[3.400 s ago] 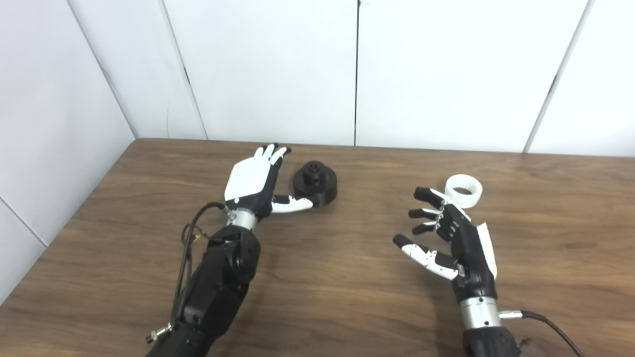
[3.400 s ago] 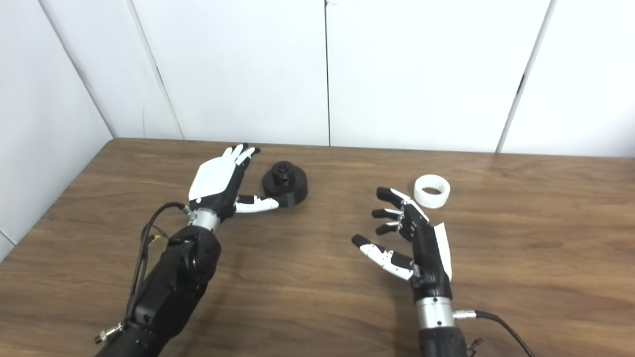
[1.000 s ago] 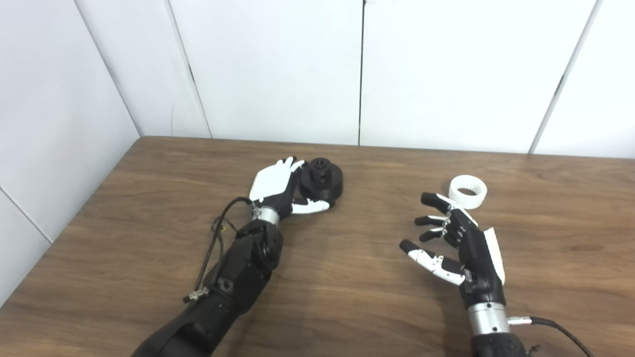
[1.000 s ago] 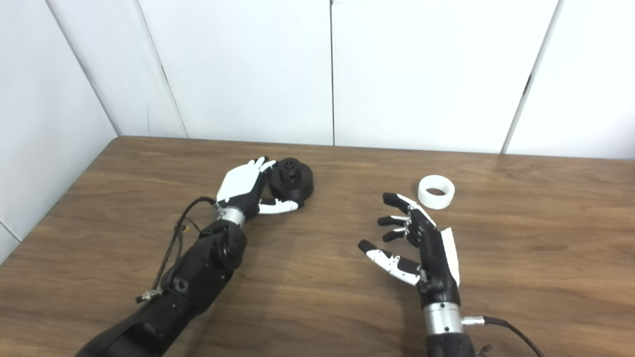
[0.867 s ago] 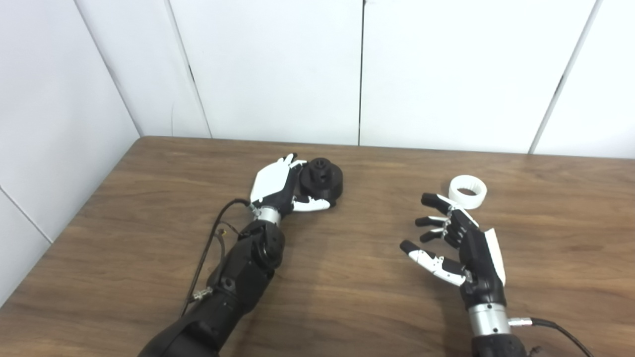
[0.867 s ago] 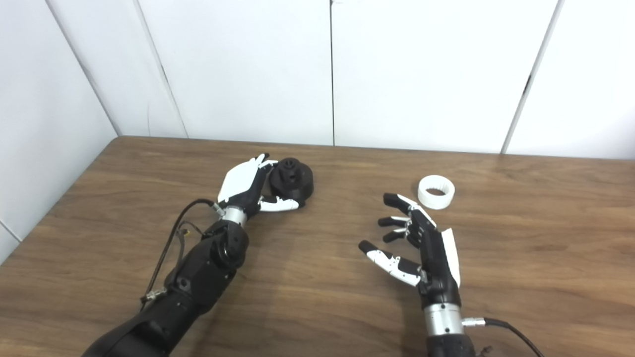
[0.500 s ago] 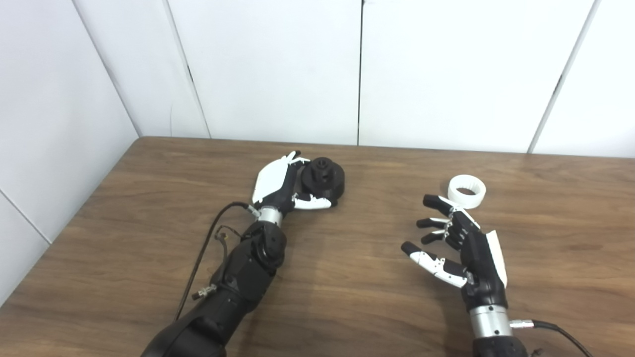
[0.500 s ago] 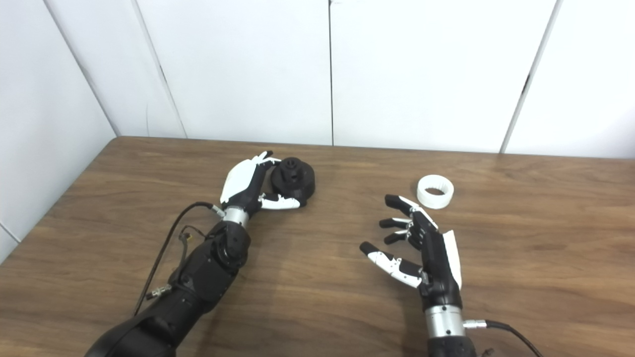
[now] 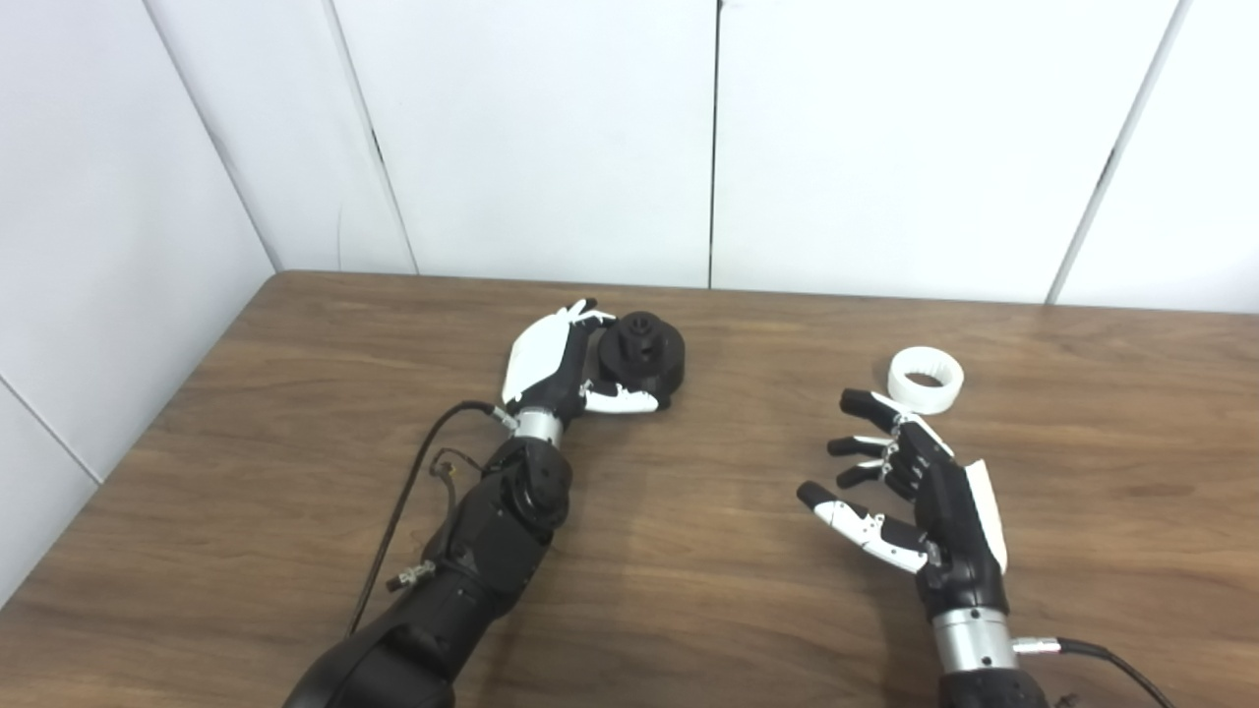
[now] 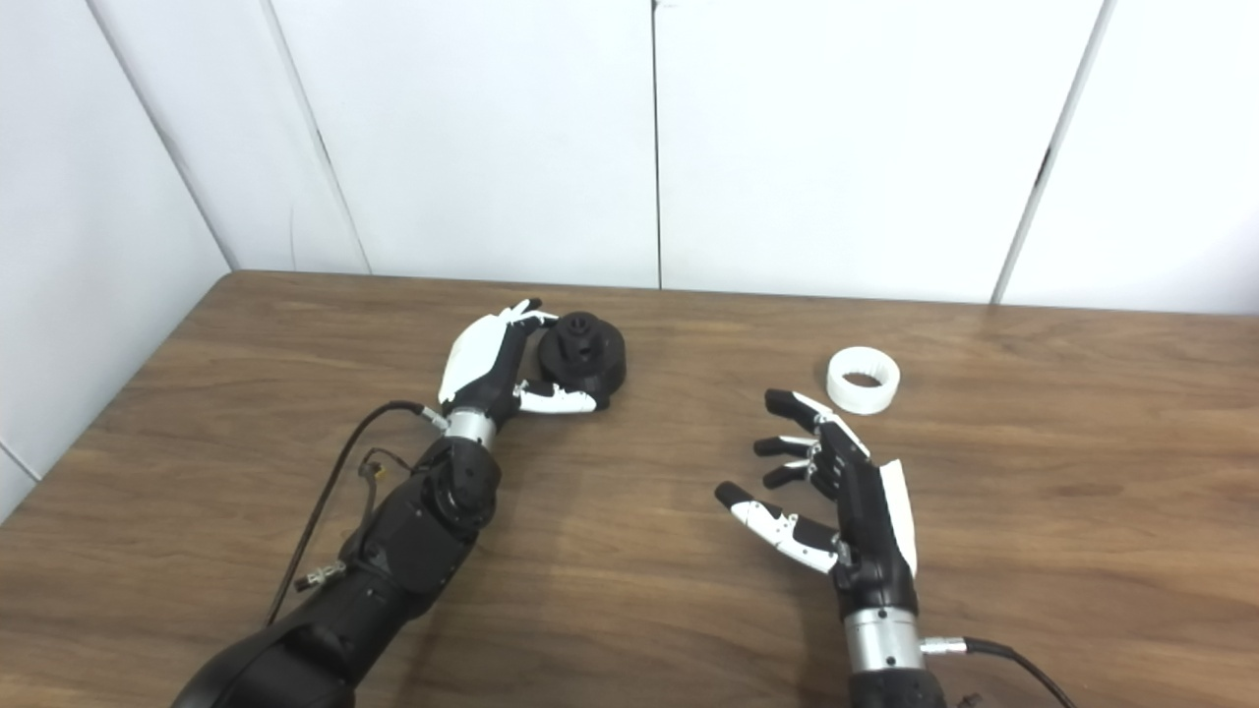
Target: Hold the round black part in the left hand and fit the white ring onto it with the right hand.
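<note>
The round black part (image 9: 647, 356), a disc with a raised hub, sits on the wooden table (image 9: 708, 590) at the back left. My left hand (image 9: 553, 362) is edge-on against its left side. Its fingers (image 9: 582, 315) curve over the part's far-left rim and the thumb lies along the near rim. The hand is partly closed, and the part rests on the table. The white ring (image 9: 925, 379) lies flat at the back right. My right hand (image 9: 915, 487) hovers open, palm facing left, just short of the ring and not touching it.
White wall panels (image 9: 708, 138) rise right behind the table's back edge, and another panel runs along the left. A loose cable (image 9: 413, 492) hangs beside my left forearm, and another (image 9: 1092, 654) trails from my right wrist.
My left hand has moved in from beside the black part and curled its fingers around the rim, nudging the part slightly farther back. The right hand has barely moved.
</note>
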